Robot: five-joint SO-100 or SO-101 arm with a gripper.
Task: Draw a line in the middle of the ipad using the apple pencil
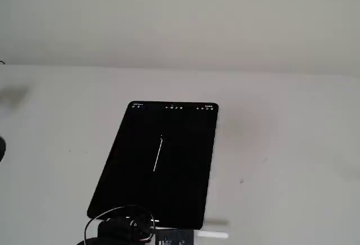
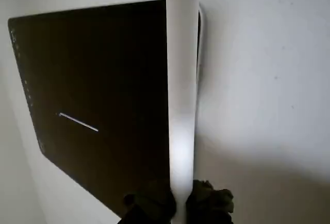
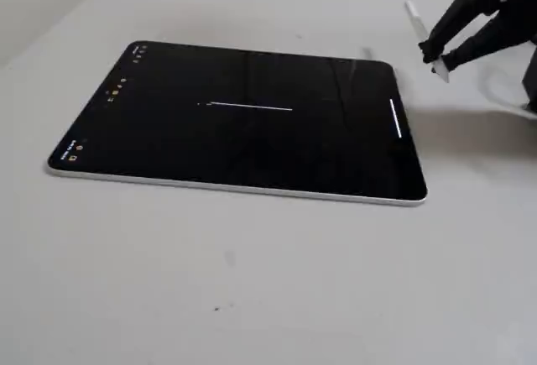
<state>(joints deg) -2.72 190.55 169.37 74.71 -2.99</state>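
Observation:
The ipad [image 3: 168, 143] lies flat on the table with its black screen up; it shows in all views [image 1: 129, 183] [image 2: 103, 54]. A short thin white line [image 3: 249, 106] [image 1: 158, 155] [image 2: 77, 122] crosses the middle of the screen. My gripper [image 3: 434, 53] [image 2: 180, 206] is shut on the apple pencil [image 3: 422, 31], a slim white stylus. In the wrist view the pencil [image 2: 181, 80] runs straight up from the fingers [image 2: 211, 201] along the tablet's short edge. The tip hangs above the table just past that edge, off the screen.
The plain white tabletop [image 3: 252, 281] surrounds the tablet. My black arm with cables [image 1: 126, 228] sits at the tablet's near end in a fixed view. Tiny icons [image 3: 117, 88] line the far short side. A short white bar [image 3: 396, 119] shows near the gripper-side edge.

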